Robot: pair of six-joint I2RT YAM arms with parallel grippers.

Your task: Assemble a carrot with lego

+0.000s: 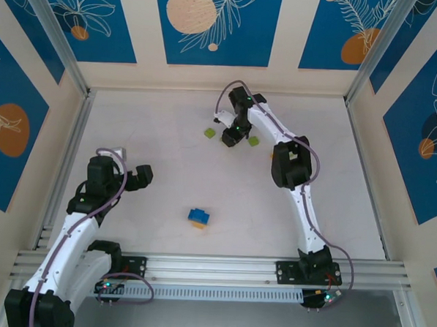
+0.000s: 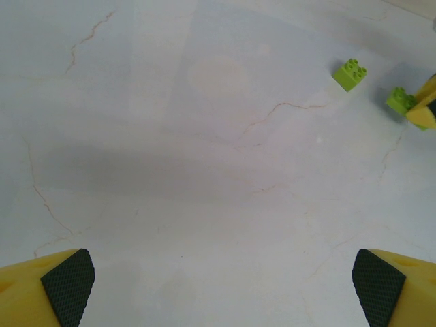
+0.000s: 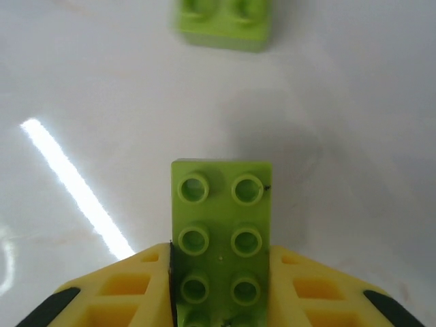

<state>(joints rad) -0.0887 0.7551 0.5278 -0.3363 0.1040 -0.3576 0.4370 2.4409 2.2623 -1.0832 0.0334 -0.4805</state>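
Your right gripper (image 3: 221,293) pinches the light, stiff, slick green brick (image 3: 221,204) by its long sides, likely a sound hold, while your left gripper (image 2: 221,289) stands wide open.

The far lime brick (image 3: 221,24) is blurred, cropped; the held brick (image 3: 220,225) runs off-frame.

I'm looking at a left arm (image 1: 68,243) and right arm (image 1: 304,212) in white shells with black joints. A grey-purple cable (image 1: 351,269) trails along each. The fingers (image 2: 27,289) are yellow plastic with black cross-hatched pads (image 2: 68,286).
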